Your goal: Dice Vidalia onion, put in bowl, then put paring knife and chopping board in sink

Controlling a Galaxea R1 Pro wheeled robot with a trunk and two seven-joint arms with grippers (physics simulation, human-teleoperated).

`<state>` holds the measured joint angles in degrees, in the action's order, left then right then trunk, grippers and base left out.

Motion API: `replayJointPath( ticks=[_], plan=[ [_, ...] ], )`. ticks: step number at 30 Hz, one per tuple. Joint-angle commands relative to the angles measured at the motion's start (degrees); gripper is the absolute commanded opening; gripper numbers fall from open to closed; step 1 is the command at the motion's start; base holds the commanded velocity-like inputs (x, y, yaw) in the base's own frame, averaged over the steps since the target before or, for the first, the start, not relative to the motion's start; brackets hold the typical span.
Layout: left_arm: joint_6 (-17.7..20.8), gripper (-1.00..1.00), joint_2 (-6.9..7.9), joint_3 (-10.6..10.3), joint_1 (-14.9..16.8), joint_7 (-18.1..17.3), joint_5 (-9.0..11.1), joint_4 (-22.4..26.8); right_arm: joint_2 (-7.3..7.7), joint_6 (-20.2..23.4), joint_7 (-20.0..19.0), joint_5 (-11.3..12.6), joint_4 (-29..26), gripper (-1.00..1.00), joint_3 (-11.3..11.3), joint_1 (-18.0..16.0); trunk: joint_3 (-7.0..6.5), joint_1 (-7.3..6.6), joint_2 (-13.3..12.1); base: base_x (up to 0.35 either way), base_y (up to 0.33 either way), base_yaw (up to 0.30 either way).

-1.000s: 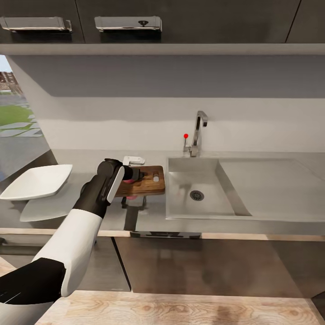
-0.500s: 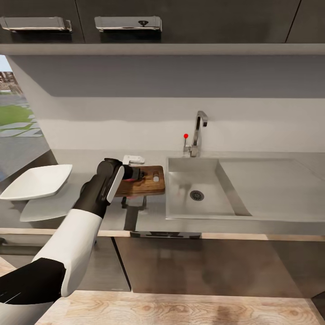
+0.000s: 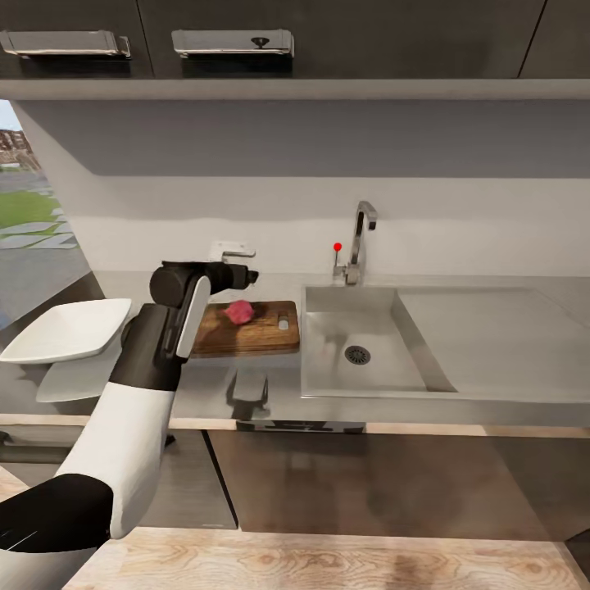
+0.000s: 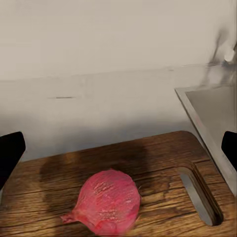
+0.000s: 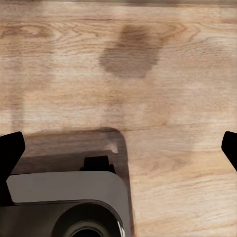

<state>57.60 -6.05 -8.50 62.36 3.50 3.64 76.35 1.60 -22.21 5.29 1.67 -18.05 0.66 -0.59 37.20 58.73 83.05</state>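
On the glossy grey countertop: chopping board, just left of the sink; Vidalia onion resting on it, unheld. Left gripper above the board, fingers spread wide. Right gripper parted over wood-grain floor. White bowl far left.

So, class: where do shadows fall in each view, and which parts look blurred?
Head view: gripper's reflection, not a shadow, on the countertop before the chopping board. Left wrist view: dark patch behind the onion; faucet blurred. Right wrist view: shadow blotch on the wooden floor.
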Motion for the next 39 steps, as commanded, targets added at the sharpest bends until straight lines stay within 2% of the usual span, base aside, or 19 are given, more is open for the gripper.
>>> replayJointPath(
  ticks=[1,9,26,39],
  plan=[
    [0.2,1.0,0.03,0.0,0.0,0.4,0.4,0.1,-0.01,-0.2,0.0,0.2,0.0,1.0,0.0,0.0,0.05,0.0,0.0,0.0,0.0,0.0],
    [0.2,1.0,0.08,0.0,0.0,0.4,0.4,-2.5,-0.02,-0.2,0.0,0.2,0.0,1.0,0.0,0.0,0.05,0.0,0.0,-0.11,0.0,0.0],
    [0.2,1.0,0.08,-0.1,0.0,0.4,0.5,-7.4,0.07,-0.2,0.0,0.2,0.0,1.0,0.0,0.0,0.05,0.0,0.0,-0.327,0.0,0.0],
    [-0.2,1.0,-0.01,-0.2,0.0,0.3,0.4,-15.1,0.07,-0.2,0.0,0.1,0.0,1.0,0.0,0.0,0.05,0.0,0.0,-0.333,0.0,0.0]
  ],
)
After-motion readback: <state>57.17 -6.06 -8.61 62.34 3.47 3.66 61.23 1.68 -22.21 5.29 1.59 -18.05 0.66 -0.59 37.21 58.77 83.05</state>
